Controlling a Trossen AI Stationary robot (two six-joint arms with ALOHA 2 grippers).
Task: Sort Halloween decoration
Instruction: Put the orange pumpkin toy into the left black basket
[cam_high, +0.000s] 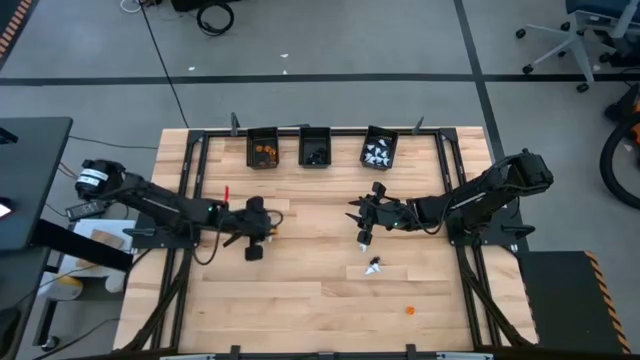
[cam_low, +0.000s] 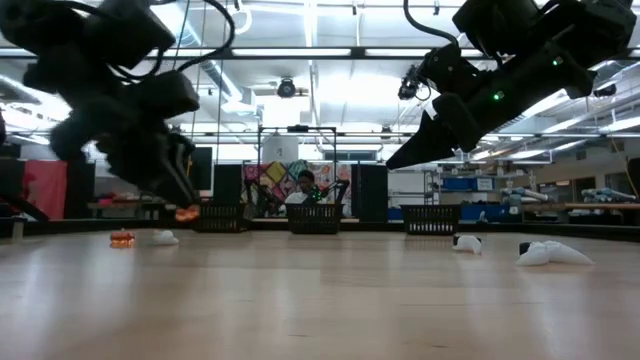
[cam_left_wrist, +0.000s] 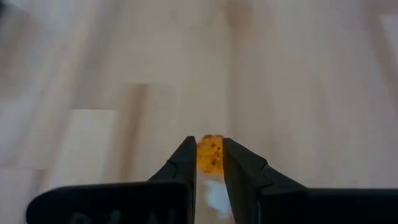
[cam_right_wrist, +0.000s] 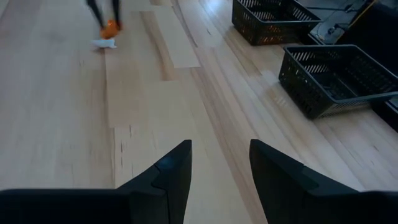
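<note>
Orange trinket (cam_left_wrist: 210, 153) sits pinched between the left gripper (cam_left_wrist: 209, 163) fingers, frame centre; the right gripper (cam_right_wrist: 221, 163), lower centre, hangs parted, empty.

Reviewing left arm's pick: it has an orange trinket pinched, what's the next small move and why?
Probably lift and carry toward the bin holding orange pieces. The left gripper is shut on the orange trinket, and the right gripper hangs open and empty.

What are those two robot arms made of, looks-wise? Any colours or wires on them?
Both arms are dark, jointed, with black cables looping alongside. The left arm has a white-labelled base and a small red mark. Each tool, left and right, ends in two black, wedge-shaped fingers.
</note>
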